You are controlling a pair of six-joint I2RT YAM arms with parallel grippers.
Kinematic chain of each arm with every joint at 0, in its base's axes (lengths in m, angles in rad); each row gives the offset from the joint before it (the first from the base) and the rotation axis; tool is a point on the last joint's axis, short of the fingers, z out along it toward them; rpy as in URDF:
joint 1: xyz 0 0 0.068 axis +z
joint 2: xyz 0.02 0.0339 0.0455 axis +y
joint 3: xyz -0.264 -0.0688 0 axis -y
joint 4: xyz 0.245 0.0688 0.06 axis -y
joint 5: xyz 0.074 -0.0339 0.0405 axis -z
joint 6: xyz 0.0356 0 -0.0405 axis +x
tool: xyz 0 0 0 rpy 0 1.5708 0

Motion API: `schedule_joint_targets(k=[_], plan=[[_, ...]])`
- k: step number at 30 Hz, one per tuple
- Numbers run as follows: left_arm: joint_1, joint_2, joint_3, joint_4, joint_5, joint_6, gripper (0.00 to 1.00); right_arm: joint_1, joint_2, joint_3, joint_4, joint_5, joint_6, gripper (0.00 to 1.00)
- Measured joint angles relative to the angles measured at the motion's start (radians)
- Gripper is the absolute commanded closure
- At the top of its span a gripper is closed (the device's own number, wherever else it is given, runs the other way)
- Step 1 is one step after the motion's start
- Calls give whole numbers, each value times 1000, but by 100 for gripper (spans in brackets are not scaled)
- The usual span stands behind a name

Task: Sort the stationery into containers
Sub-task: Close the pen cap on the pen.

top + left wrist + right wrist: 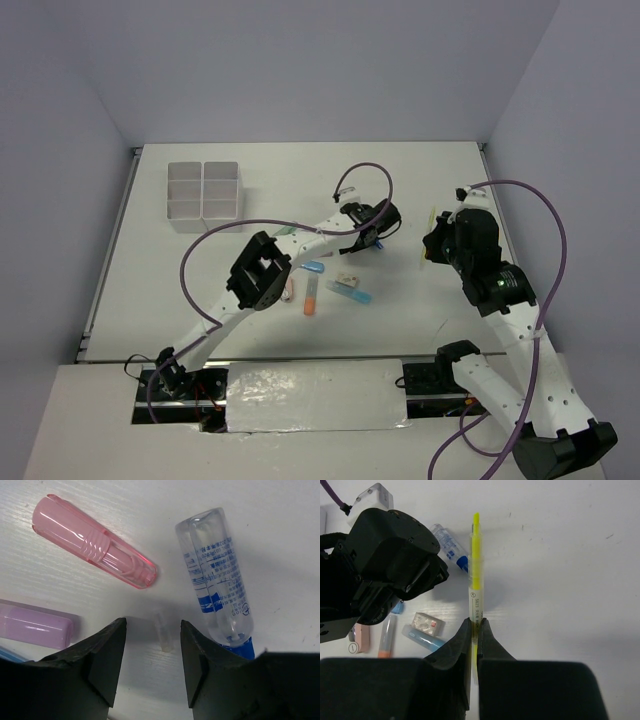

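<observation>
Stationery [314, 267] lies loose on the white table [200, 310], well to the right of the four-compartment container block [203, 190] and nearer the arm bases.

Farthest right of the block, the right gripper [475, 630] is pinched tight on a yellow highlighter [476, 570], tip pointing away from the wrist. Between it and the block, the left gripper [152, 630] hangs low over the table, its jaws partly apart and straddling a small clear cap [162, 632] without touching it. Around that cap lie a clear tube [217, 585] with blue print and a blue end, a pink capped stick [92, 547] and a purple piece [32, 627]. Nearer the bases lie an orange stick [310, 297], a blue stick [352, 291] and a small clear box [348, 279].
</observation>
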State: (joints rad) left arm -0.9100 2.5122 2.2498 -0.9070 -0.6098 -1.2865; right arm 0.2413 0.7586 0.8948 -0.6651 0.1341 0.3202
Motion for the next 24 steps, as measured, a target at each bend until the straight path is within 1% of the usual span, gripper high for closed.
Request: schedule_joint_targets(k=[4,6,7,13,15,16,18,19,22,24], plan=[[-3,2,-2,-4,-7,3,42,0,-1,0,0,0,0,100],[-3,2,-5,-2,-10,4,47,0,-2,0,0,0,0,100],[-3,2,-5,-2,-12,4,53,0,-3,0,0,0,0,100],[-3,-6,-28,13,-19,13,59,0,-3,0,0,-2,-1,100],[-3,-18,-53,29,-23,20,65,0,-3,0,0,-8,-2,100],[-3,-25,-67,37,-25,24,72,0,-3,0,0,-11,-3,100],[-3,-35,-86,44,-29,26,79,1,-3,0,0,-19,-4,100],[-3,-39,-94,49,-29,27,85,1,-3,0,0,-23,-4,100],[-6,-61,-133,76,-26,26,89,1,-3,0,1,-42,-4,100],[-9,-97,-196,96,-28,26,90,1,-3,0,3,-63,-6,100]])
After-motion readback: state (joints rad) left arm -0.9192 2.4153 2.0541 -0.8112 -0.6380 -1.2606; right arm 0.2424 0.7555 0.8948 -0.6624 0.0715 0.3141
